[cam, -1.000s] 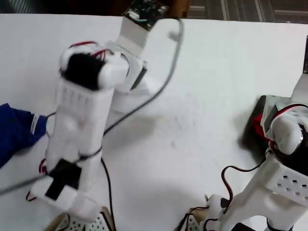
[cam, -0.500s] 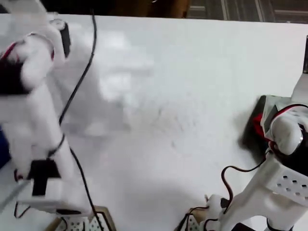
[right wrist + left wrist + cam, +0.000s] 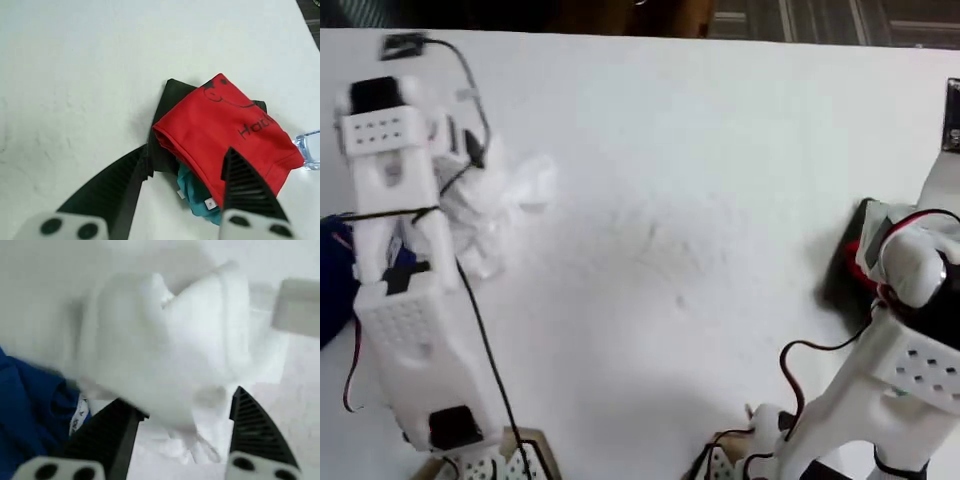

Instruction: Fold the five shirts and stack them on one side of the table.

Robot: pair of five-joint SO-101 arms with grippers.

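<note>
At ten o'clock on the white desk (image 3: 720, 130), a crumpled white cloth shirt (image 3: 495, 200) sits between the spread left tool (image 3: 187, 402). Rumpled blue shirt (image 3: 330, 290) at nine. Right tool (image 3: 189, 151) is spread above the folded red shirt (image 3: 220, 125) at three. Step, likely: fetching the white shirt. Next: pinch an edge, drag it centre, flatten.

A white desk (image 3: 720, 150) fills the frame. The left arm (image 3: 400, 300) stands along the left side, and a crumpled white shirt (image 3: 505, 195) lies against its upper end. A blue shirt (image 3: 332, 280) shows at the left edge, partly behind that arm. The right arm (image 3: 910, 370) sits at lower right, with a dark shirt (image 3: 838, 280) and a red shirt (image 3: 854, 256) just above it.
</note>
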